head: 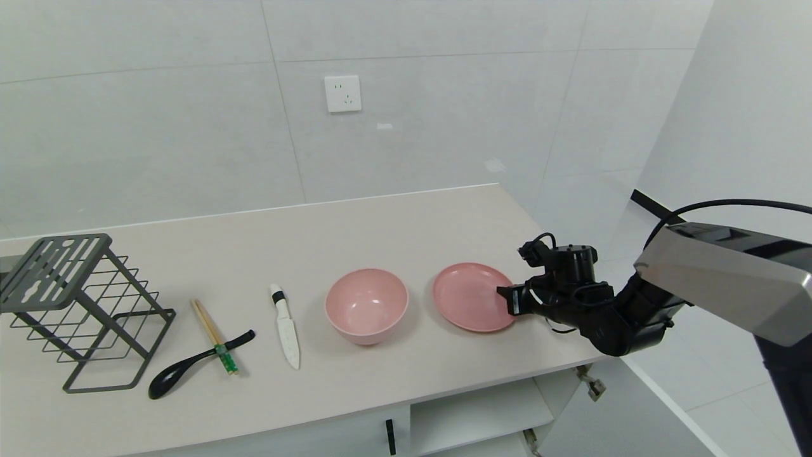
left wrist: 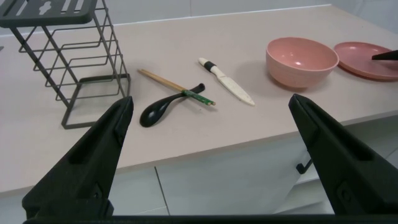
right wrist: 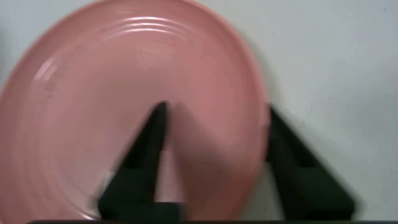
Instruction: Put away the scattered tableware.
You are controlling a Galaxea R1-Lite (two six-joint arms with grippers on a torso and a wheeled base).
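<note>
Your right gripper point(head: 510, 301) sits at the right rim of the pink plate point(head: 466, 293) with its fingers spread. One finger is over the plate's inside and the other is just outside, so the rim runs between them. The plate lies flat near the right end of the counter point(head: 380, 222), just right of the pink bowl point(head: 366, 304). Your left gripper point(left wrist: 210, 99) is also spread wide, before the counter's near edge.

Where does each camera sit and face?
Head view: above, looking down on the counter; right arm and right gripper at the pink plate.
Left wrist view: before the counter's front edge, facing rack and bowl, framed by the open left gripper.
Right wrist view: over the plate, fingers straddling its rim.
All three share the plate.
</note>
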